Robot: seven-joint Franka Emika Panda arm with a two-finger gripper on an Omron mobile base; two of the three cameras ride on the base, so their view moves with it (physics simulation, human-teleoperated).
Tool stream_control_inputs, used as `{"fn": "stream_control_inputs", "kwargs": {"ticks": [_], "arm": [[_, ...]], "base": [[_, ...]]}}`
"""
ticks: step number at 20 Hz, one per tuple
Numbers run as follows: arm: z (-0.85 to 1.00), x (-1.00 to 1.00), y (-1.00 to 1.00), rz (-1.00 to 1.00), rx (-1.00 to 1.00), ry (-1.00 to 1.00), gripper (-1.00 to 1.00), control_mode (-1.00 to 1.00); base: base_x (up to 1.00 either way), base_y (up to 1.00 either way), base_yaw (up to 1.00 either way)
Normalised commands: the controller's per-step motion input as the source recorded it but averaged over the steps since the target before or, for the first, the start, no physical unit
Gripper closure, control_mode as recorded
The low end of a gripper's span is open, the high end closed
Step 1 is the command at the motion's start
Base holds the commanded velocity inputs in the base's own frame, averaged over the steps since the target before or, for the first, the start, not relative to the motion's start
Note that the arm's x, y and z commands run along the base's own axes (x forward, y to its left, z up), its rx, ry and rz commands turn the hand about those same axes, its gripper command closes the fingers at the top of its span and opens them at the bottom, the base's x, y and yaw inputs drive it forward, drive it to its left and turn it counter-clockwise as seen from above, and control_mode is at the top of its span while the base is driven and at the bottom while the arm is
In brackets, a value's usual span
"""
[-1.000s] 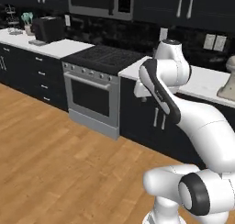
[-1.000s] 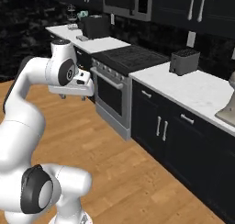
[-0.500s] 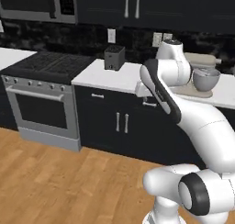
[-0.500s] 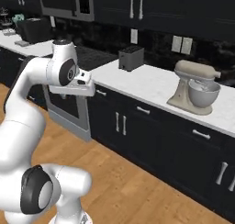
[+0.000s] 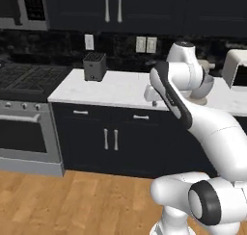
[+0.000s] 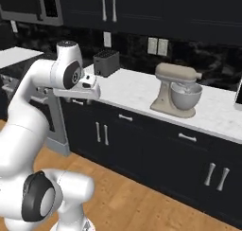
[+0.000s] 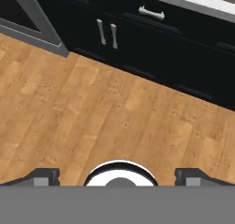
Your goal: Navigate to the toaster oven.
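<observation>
Toaster oven at far right on counter.
Gripper fingers spread wide, empty, over wood floor.

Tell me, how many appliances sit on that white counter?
3: a black toaster at the left, a beige stand mixer in the middle, and a toaster oven at the right edge, partly cut off. More may lie beyond.

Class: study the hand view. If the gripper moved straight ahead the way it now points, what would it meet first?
Most likely the wooden floor. The gripper points downward, fingers wide apart and holding nothing, and nothing stands between it and the boards. The dark cabinet doors lie off that line, though depth is uncertain.
</observation>
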Motion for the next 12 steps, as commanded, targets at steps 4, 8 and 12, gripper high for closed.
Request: {"fn": "stream_control_inputs", "kwargs": {"ticks": [4, 8, 12], "arm": [[0.00, 0.00, 0.00, 0.00, 0.00, 0.00, -1.00, 1.00], [0.00, 0.00, 0.00, 0.00, 0.00, 0.00, -1.00, 1.00], [0.00, 0.00, 0.00, 0.00, 0.00, 0.00, -1.00, 1.00]], "base": [[0.58, 0.15, -0.34], [0.55, -0.21, -0.50], [0.53, -0.62, -0.61]]}}
